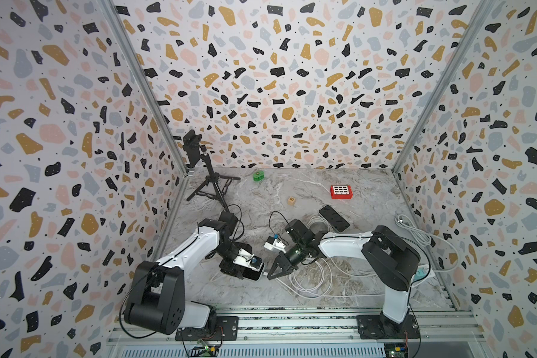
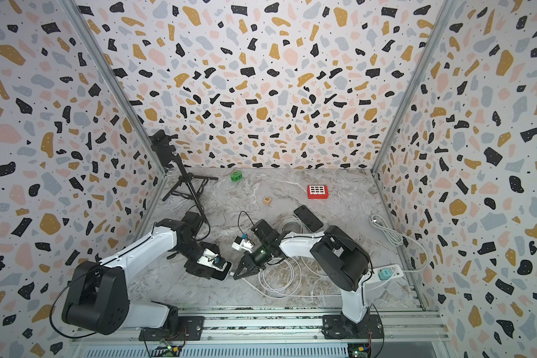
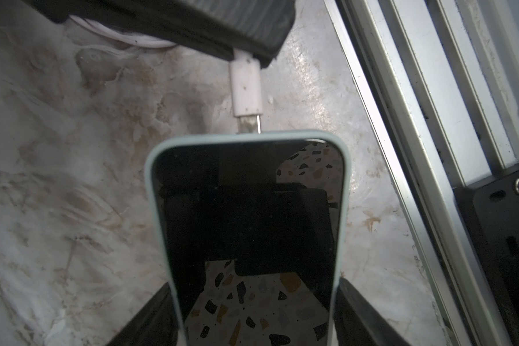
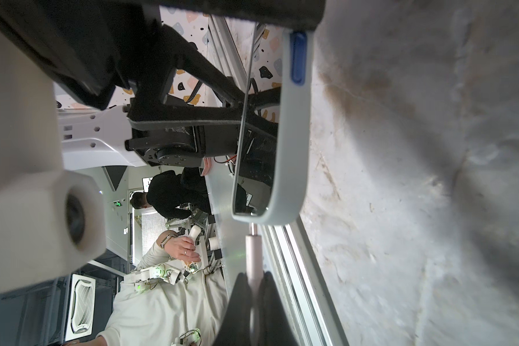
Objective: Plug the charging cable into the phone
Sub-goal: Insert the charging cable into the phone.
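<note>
Left gripper (image 3: 253,314) jaws clamp phone (image 3: 246,227) by case sides, near worktop (image 1: 292,192) front edge. Right gripper (image 4: 254,284) jaws pinch charging cable plug (image 3: 247,87). Metal tip meets phone's end edge, mostly exposed; full seating looks undone.

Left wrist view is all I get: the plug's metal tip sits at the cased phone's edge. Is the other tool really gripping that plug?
Observer: Yes. In the right wrist view the right tool is shut on the plug, pinching its pale body behind the tip.
Operator: Does the cable have slack?
Observer: It looks so. In both top views the white cable lies in loose coils on the table around the right arm.
Operator: Any phone besides the cased phone?
Observer: One. A dark phone lies flat on the table beyond the right arm, with nothing holding it.
</note>
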Controlling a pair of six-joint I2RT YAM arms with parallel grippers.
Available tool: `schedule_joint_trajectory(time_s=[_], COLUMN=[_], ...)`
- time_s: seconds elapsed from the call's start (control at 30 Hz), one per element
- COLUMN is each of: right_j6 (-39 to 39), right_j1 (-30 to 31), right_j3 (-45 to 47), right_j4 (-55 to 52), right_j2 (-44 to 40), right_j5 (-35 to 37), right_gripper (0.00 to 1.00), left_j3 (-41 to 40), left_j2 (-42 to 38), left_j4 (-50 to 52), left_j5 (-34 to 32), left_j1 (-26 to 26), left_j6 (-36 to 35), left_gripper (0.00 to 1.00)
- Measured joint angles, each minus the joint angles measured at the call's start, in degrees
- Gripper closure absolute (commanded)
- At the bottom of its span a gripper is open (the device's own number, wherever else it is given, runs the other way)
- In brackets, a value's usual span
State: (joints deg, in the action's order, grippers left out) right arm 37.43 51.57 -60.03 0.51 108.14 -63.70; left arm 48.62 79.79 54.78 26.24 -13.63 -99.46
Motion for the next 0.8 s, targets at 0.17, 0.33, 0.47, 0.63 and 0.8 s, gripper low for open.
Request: schedule_joint_trajectory(time_s=[0.17,0.33,0.47,0.63,0.8], right_j6=[-0.79,-1.99,-2.60,-2.75,-2.38], right_j1=[0.07,0.13,0.20,0.20,0.17], right_j3=[-0.26,-1.22,-1.55,-2.08,-2.19], right_j4=[-0.72,-2.93,-4.00,-4.94,-5.03], right_j2=[0.00,0.00,0.00,0.00,0.00], right_j5=[0.28,0.46,0.59,1.36,2.08], right_gripper=[1.00,1.00,1.00,1.00,1.00], left_j3=[-0.50,-0.68,-0.76,-0.76,-0.76], left_j2=[-0.09,-0.57,-1.27,-1.33,-1.33], left_j4=[0.00,0.39,0.57,0.44,0.35], left_j5=[0.39,0.55,0.57,0.44,0.44], left_j1=[-0.04,-0.04,-0.04,-0.04,-0.04], left_j6=[-0.68,-2.29,-2.97,-2.97,-1.60], left_gripper=[0.27,0.27,0.27,0.28,0.29])
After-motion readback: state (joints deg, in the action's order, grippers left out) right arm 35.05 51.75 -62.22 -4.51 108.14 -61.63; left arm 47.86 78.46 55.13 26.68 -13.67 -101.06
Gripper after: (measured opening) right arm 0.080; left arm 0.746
